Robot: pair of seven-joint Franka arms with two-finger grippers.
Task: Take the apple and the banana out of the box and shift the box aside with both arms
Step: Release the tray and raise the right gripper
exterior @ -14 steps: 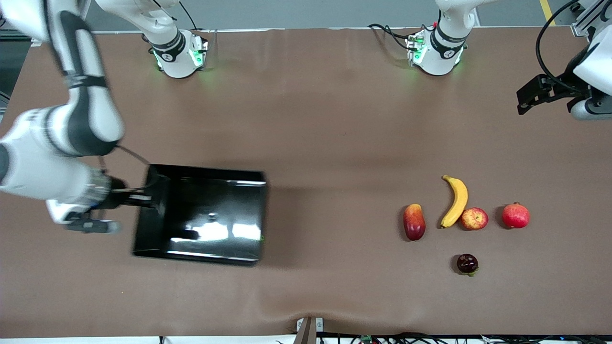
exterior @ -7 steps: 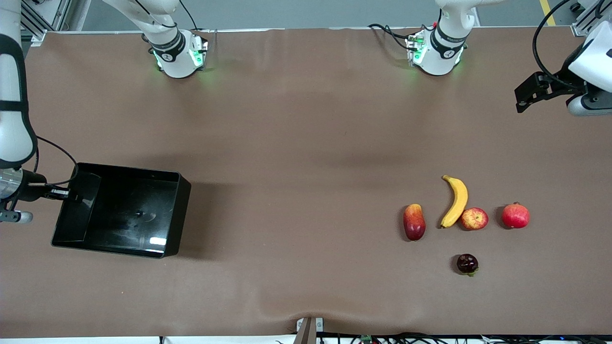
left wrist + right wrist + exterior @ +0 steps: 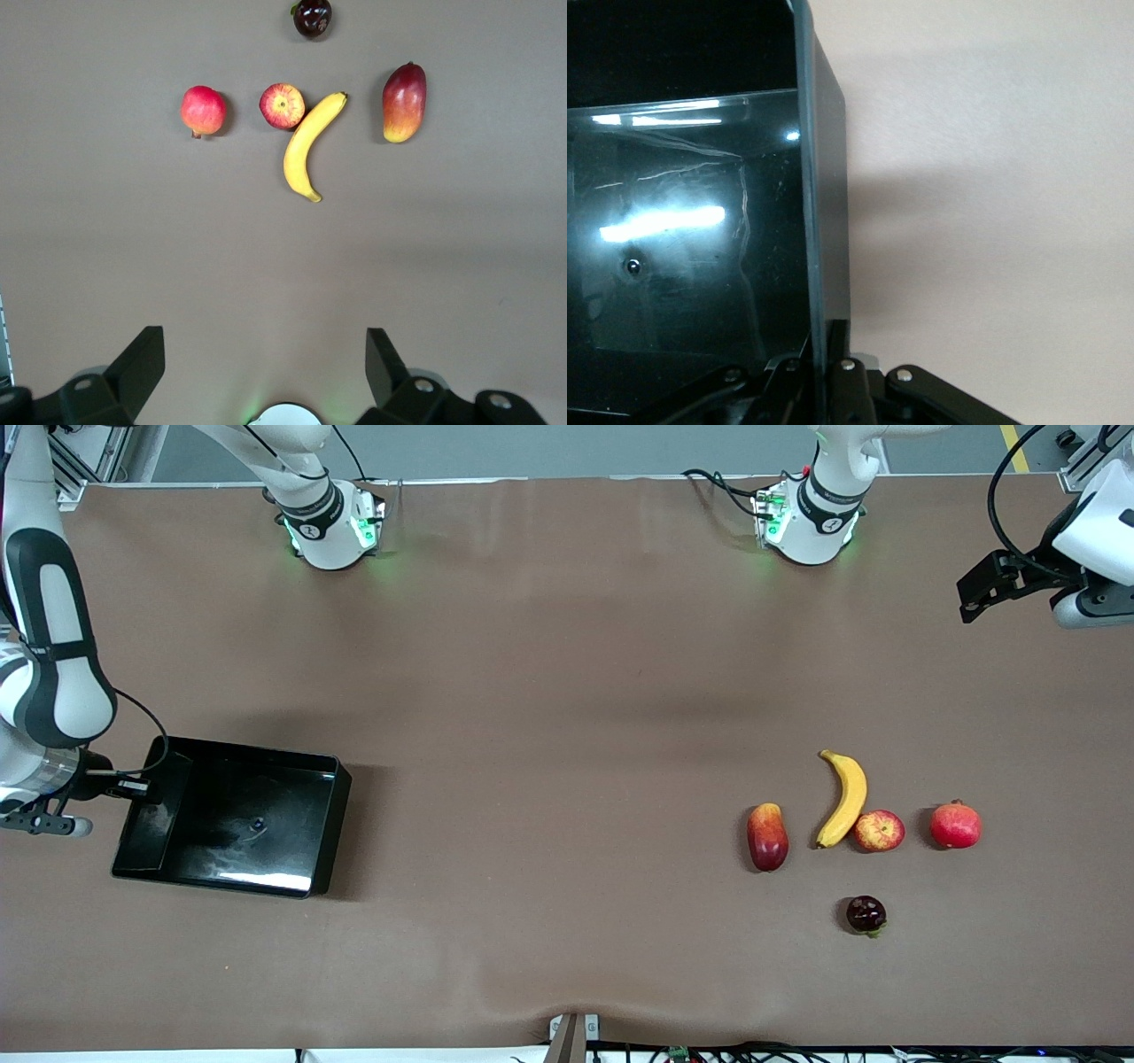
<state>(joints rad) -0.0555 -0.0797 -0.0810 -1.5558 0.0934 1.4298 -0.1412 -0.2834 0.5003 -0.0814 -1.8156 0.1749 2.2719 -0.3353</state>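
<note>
The black box (image 3: pixel 266 841) lies near the right arm's end of the table. My right gripper (image 3: pixel 142 788) is shut on the box's end wall (image 3: pixel 824 177), one finger on each side of it, as the right wrist view (image 3: pixel 824 354) shows. I cannot tell whether the box rests on the table. The banana (image 3: pixel 844 797) and the apple (image 3: pixel 879 831) touch each other on the table toward the left arm's end. My left gripper (image 3: pixel 974 598) is open and empty, high over the table's edge at that end. Its wrist view (image 3: pixel 264 341) looks down on the banana (image 3: pixel 310 146) and the apple (image 3: pixel 282 105).
A mango (image 3: pixel 767 836) lies beside the banana, toward the right arm's end. A red pomegranate (image 3: pixel 955 825) lies beside the apple. A small dark fruit (image 3: pixel 866 914) lies nearer the front camera than the apple. The brown table (image 3: pixel 567 691) stretches between box and fruits.
My right gripper has carried the box from near the table's middle toward the right arm's end, and the box now looks lower. The left gripper has barely shifted. The fruits have not moved.
</note>
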